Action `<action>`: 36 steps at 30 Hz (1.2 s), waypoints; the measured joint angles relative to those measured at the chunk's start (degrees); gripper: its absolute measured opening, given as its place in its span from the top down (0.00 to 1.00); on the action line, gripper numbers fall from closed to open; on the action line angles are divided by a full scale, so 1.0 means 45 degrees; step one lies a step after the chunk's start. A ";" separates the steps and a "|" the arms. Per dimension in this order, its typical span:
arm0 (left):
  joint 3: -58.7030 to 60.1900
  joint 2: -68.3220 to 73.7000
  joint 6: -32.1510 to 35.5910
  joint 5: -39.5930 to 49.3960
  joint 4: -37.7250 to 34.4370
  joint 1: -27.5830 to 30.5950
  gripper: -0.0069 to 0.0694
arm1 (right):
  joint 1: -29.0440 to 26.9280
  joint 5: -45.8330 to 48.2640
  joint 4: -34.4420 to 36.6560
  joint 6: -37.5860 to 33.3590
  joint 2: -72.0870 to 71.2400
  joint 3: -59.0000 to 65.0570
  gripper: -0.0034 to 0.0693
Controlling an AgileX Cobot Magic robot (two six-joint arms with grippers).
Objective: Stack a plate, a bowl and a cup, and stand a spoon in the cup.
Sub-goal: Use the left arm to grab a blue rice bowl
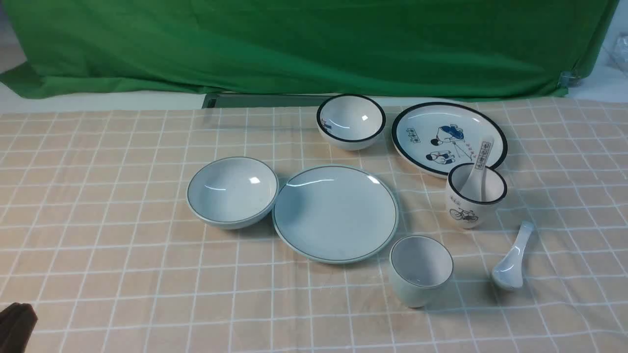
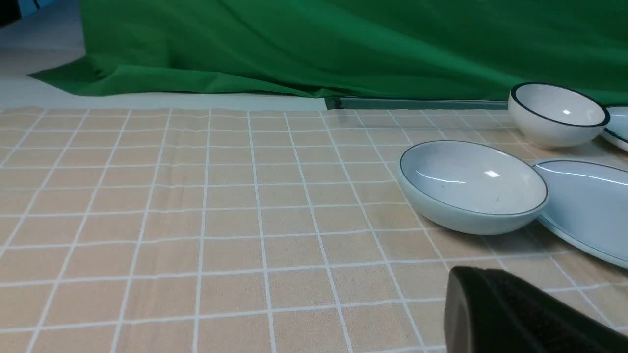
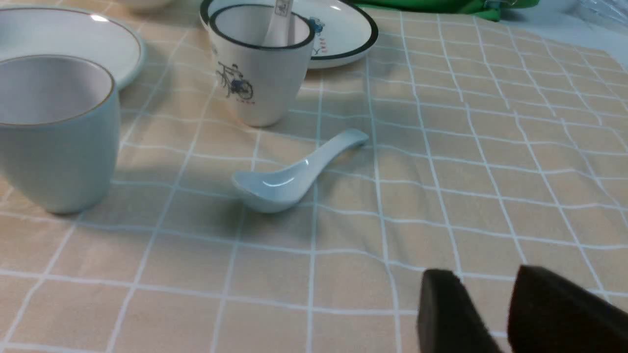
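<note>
The left hand (image 1: 17, 326) hovers at the near left corner of the bench (image 1: 122, 294), its fingers pressed together and holding nothing; the bowl (image 1: 232, 191) lies ahead of it and to its right, well apart. The right hand (image 3: 483, 279) shows only in its own wrist view, its two dark fingers (image 3: 441, 314) a little apart with nothing between them, hovering over bare cloth. The spoon (image 1: 512, 264) lies ahead of that hand, apart from it, hollow side up, scoop toward the robot and handle pointing away. The cup (image 1: 421, 269) stands upright and empty to the left of the spoon, near it but not touching. Just beyond the cup, the plate (image 1: 335, 212) lies flat in the middle of the bench. The bowl sits at the plate's left edge, so close that I cannot tell whether the rims touch. Farther back on the right stands a bicycle cup (image 1: 475, 196) with a patterned spoon (image 1: 478, 169) leaning in it, and behind it a picture plate (image 1: 449, 137); left of that is a black-rimmed bowl (image 1: 351, 120). A peach checked cloth (image 1: 98, 196) with white lines covers the bench, and a green backdrop (image 1: 314, 44) hangs along its far edge.
</note>
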 joint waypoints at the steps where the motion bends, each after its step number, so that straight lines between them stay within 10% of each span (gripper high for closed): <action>1: 0.0000 0.0000 -0.0055 -0.0078 0.0000 0.0000 0.90 | 0.0000 0.0000 0.0000 0.0000 0.0000 0.0000 0.63; 15: -0.0012 -0.0009 -0.1301 -0.3464 -0.4692 0.0000 0.90 | 0.0000 0.0000 0.0000 0.0000 0.0000 0.0000 0.63; 23: -0.3204 0.2283 -0.0697 0.0458 -0.3215 -0.0402 0.90 | 0.0000 0.0000 0.0000 0.0000 0.0000 0.0000 0.63; 36: -0.9706 1.1871 0.4958 0.6592 -0.1950 -0.3301 0.90 | 0.0000 -0.2281 0.0544 0.1663 0.0000 0.0000 0.63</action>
